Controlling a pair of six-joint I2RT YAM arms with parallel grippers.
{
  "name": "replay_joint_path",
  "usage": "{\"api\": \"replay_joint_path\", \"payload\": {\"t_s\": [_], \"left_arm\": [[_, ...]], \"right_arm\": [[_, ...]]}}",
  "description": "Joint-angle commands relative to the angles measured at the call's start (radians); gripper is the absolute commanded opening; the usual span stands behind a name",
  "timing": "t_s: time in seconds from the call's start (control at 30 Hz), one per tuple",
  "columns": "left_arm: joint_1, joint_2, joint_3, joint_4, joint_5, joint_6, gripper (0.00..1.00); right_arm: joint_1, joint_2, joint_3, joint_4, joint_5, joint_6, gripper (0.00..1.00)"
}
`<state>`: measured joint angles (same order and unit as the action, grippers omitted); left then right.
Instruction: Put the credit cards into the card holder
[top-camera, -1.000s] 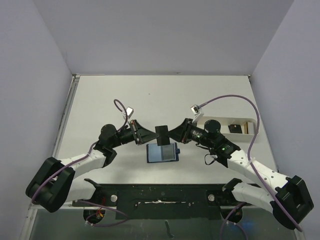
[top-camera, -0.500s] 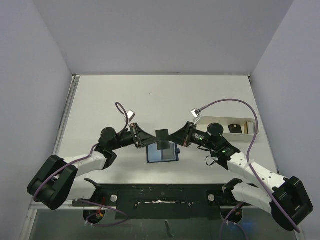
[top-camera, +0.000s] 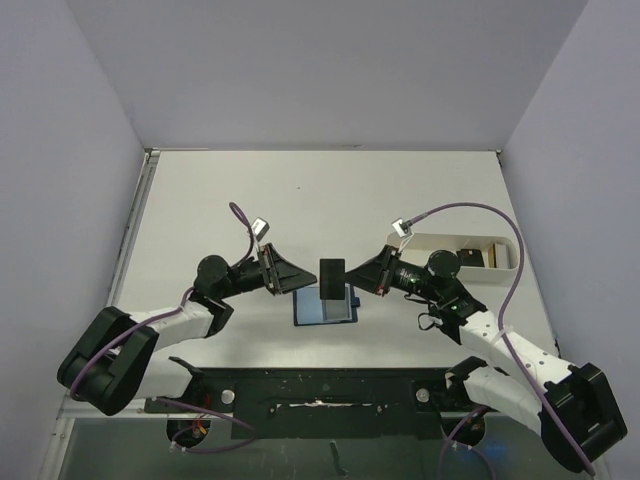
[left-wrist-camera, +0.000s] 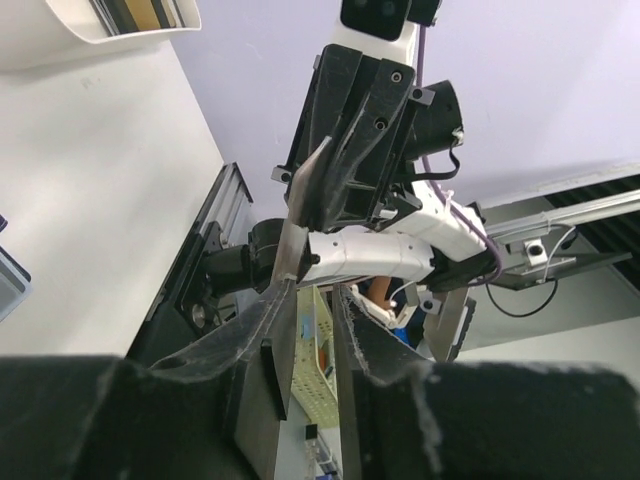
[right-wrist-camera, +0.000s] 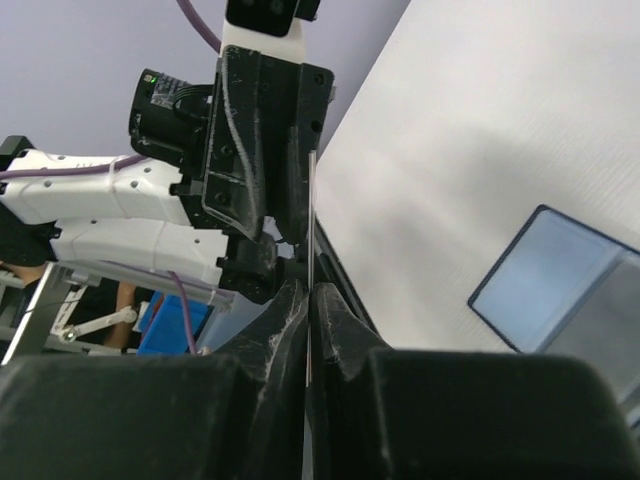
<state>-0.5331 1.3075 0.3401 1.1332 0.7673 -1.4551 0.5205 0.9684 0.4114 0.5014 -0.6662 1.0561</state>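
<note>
right gripper (top-camera: 352, 276) jaws clamping dark credit card (top-camera: 331, 272) edgewise, hanging over open card holder (top-camera: 322, 310) on counter (top-camera: 400, 190). left gripper (top-camera: 302, 283) jaws standing slightly apart, holding nothing. spare cards (top-camera: 470, 257) lying in white tray (top-camera: 450, 237). insertion pending; none visibly pocketed.

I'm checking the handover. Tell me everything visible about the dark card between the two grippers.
The dark card is a thin, flat, plain black rectangle. It is held up above the open card holder, seen edge-on in both wrist views. The right gripper is shut on its right edge; the left gripper, jaws parted, appears not to grip it.
</note>
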Motion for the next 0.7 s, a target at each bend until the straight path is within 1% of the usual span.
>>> {"api": "replay_joint_path", "payload": {"t_s": [0.0, 0.03, 0.07, 0.1, 0.23, 0.27, 0.37, 0.43, 0.53, 0.67], "left_arm": [[0.020, -0.006, 0.013, 0.113, 0.020, -0.007, 0.22], [0.019, -0.004, 0.015, 0.118, 0.020, -0.008, 0.14], [0.019, -0.002, 0.015, 0.125, 0.020, -0.009, 0.02], [0.019, 0.001, 0.017, 0.132, 0.020, -0.012, 0.00], [0.019, 0.008, 0.016, 0.145, 0.020, -0.013, 0.00], [0.019, 0.008, 0.012, 0.139, 0.019, -0.005, 0.02], [0.019, 0.006, 0.006, 0.090, 0.011, 0.040, 0.28], [0.019, -0.002, 0.008, 0.037, 0.001, 0.070, 0.39], [0.017, -0.011, 0.020, -0.007, -0.006, 0.109, 0.45], [0.011, -0.008, 0.038, -0.013, -0.004, 0.111, 0.46]], "right_arm": [[-0.033, -0.028, -0.002, 0.037, 0.001, -0.021, 0.00], [-0.034, -0.026, -0.003, 0.038, 0.001, -0.020, 0.00], [-0.033, -0.026, -0.004, 0.039, 0.002, -0.017, 0.00], [-0.034, -0.025, -0.007, 0.044, 0.003, -0.013, 0.00], [-0.034, -0.021, -0.016, 0.071, -0.002, 0.008, 0.00], [-0.034, -0.023, -0.018, 0.084, -0.005, 0.016, 0.00], [-0.032, -0.025, -0.022, 0.118, -0.012, 0.041, 0.00], [-0.028, -0.025, -0.021, 0.124, -0.013, 0.045, 0.00], [-0.014, -0.013, -0.018, 0.145, -0.016, 0.052, 0.00], [0.013, 0.022, -0.012, 0.177, -0.014, 0.070, 0.00]]}}
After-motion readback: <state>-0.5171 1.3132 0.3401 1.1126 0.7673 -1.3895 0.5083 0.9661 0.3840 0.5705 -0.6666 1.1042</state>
